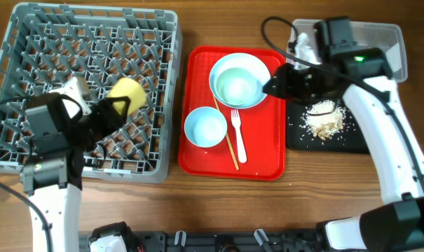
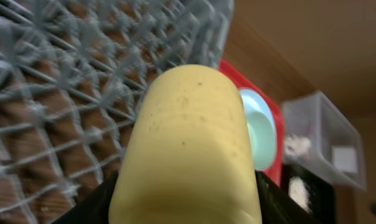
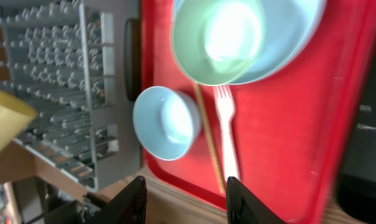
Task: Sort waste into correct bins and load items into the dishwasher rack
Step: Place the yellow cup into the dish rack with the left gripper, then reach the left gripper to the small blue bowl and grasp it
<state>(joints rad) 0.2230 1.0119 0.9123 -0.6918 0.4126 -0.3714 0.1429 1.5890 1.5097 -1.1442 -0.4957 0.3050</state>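
My left gripper (image 1: 113, 110) is shut on the small yellow cup (image 1: 127, 94) and holds it over the right part of the grey dishwasher rack (image 1: 29, 42). The cup fills the left wrist view (image 2: 184, 143). My right gripper (image 1: 273, 84) is open and empty above the red tray's right edge. Its fingers (image 3: 186, 202) hang over the tray's right rim. On the tray are a pale green bowl (image 1: 238, 85) in a larger light blue bowl (image 1: 219, 68), a small bowl (image 1: 205, 129), the white fork (image 1: 238, 138) and the chopstick (image 1: 226, 136). The red wrapper is out of view.
The red serving tray (image 1: 268, 157) lies between the rack and the bins. The black tray (image 1: 352, 136) at the right holds beige crumbs (image 1: 325, 119). The clear tub (image 1: 394, 42) stands behind it with a white crumpled piece (image 2: 298, 147) inside. My right arm crosses over both bins.
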